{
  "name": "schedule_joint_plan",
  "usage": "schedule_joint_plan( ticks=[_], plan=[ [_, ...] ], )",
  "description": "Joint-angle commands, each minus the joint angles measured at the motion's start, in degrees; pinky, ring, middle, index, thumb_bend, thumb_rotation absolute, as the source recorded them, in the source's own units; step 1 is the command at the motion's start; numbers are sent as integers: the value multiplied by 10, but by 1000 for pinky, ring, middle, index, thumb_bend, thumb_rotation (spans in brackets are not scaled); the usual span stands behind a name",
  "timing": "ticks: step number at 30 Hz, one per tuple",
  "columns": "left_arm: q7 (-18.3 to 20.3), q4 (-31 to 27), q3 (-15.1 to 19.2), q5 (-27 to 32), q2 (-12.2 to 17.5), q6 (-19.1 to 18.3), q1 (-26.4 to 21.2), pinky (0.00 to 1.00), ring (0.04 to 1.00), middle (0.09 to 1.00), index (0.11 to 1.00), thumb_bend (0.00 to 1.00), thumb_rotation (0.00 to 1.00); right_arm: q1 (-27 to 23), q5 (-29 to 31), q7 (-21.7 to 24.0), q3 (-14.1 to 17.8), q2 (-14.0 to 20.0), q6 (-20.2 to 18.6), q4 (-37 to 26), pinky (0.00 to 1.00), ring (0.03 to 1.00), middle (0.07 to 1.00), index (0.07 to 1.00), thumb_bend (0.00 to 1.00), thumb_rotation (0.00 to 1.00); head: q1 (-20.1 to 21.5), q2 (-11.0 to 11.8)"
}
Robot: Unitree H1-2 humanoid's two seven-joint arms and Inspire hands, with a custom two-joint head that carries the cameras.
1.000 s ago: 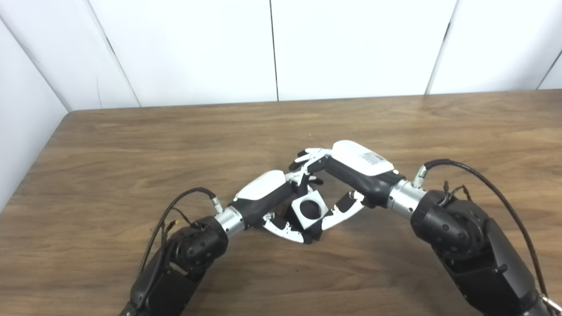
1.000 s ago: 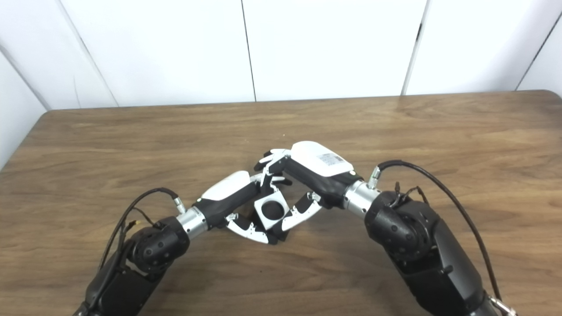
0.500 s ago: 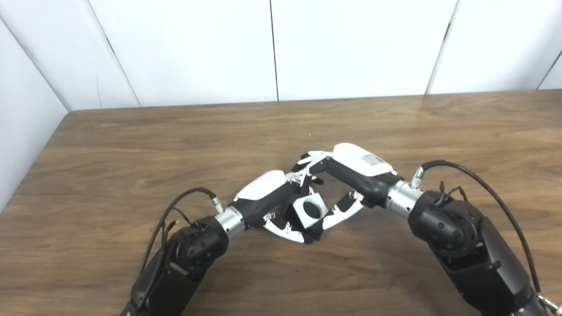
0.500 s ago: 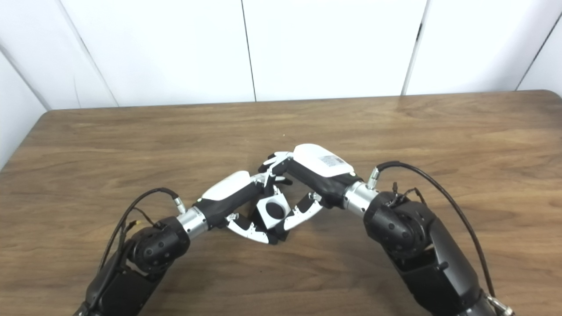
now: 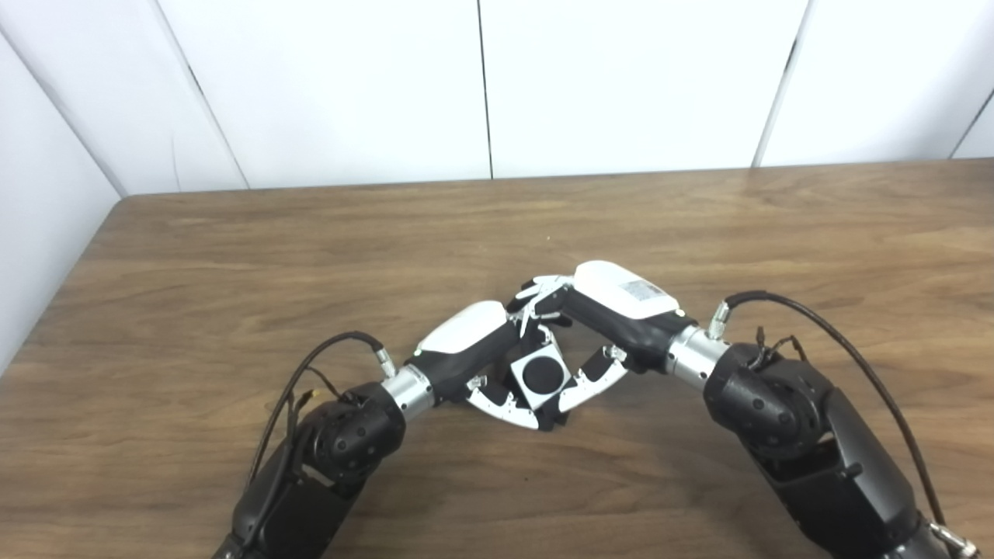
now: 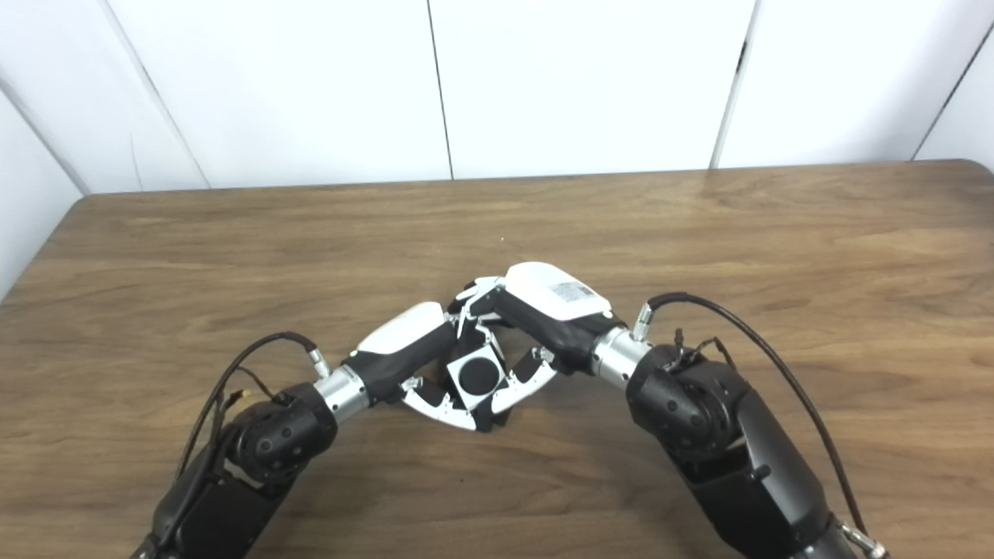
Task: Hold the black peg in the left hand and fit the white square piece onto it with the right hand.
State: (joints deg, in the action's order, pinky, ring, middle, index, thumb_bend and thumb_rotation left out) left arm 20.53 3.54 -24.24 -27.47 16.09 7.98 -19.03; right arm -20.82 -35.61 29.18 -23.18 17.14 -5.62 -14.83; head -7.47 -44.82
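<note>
Between the two, the white square piece (image 5: pixel 541 376) sits with the black peg (image 5: pixel 542 375) filling its round hole. The left robot hand (image 5: pixel 483 359) grasps the peg from below; the right robot hand (image 5: pixel 598 326) pinches the piece above the wooden surface (image 5: pixel 233 256).

Both arms come up from the bottom edge and lean inward, meeting just below the middle. The left arm enters at 7 o'clock, forearm angled toward 2 o'clock, and the left hand (image 5: pixel 474 345) lies back upward, its thumb stretched low toward 4 o'clock and its fingers curled closed at the meeting point. The right arm enters at 5 o'clock, elbow bent, forearm aimed toward 10 o'clock. The right hand (image 5: pixel 613 299) rides a little higher, back upward, fingers curled over the left hand's fingertips, thumb reaching down toward 8 o'clock.
</note>
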Motion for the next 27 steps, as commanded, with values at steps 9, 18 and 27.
schedule_joint_plan(
  ticks=[9, 18, 27],
  plan=[
    [5, -4, -12, -21, -3, -1, -9, 964, 985, 885, 494, 521, 79, -39, -5, 1, -7, -11, 21, -23, 860, 887, 806, 481, 514, 135, 2, 0],
    [1, -5, -13, -26, -1, 3, -12, 953, 980, 885, 496, 520, 80, -50, -27, 42, -16, 0, -3, -36, 862, 882, 820, 487, 515, 142, 3, -2],
    [1, -5, -7, -24, 2, 7, -10, 944, 965, 916, 591, 889, 255, -59, -46, 99, -19, 17, -30, -48, 884, 921, 895, 742, 817, 366, 6, -2]
  ],
)
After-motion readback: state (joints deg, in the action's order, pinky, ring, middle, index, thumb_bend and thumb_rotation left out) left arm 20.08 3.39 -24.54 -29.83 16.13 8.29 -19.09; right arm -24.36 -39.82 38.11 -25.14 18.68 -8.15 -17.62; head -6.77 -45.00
